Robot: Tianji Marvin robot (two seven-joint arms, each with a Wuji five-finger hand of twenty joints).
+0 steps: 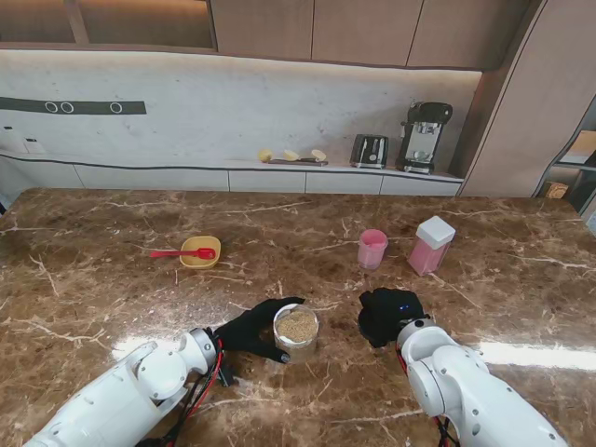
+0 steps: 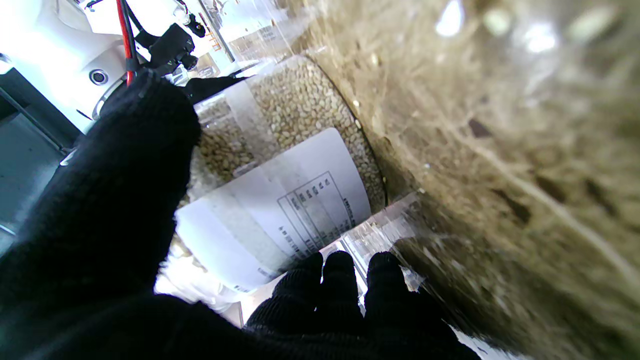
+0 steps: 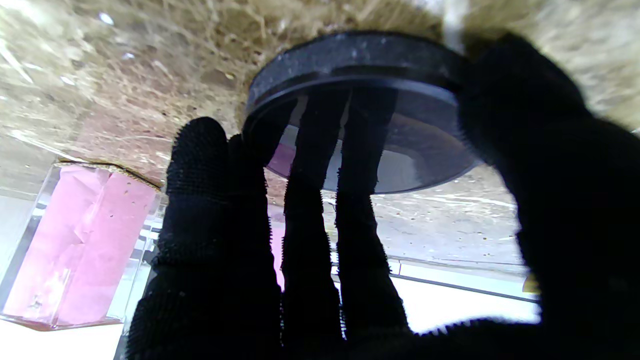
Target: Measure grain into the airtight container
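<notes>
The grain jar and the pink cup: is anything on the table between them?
No. From the stand view, only bare marble lies between the grain jar and the pink cup.

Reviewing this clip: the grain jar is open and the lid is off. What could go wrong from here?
1. The grain jar is filled near its rim with no lid on; the left robot hand wraps its side, so a tilt or squeeze could spill grain.
2. The right robot hand pinches the black lid by its edge; it might slip onto the marble table.
3. The pink cup and the pink container stand farther from me, so a long pour could miss.
</notes>
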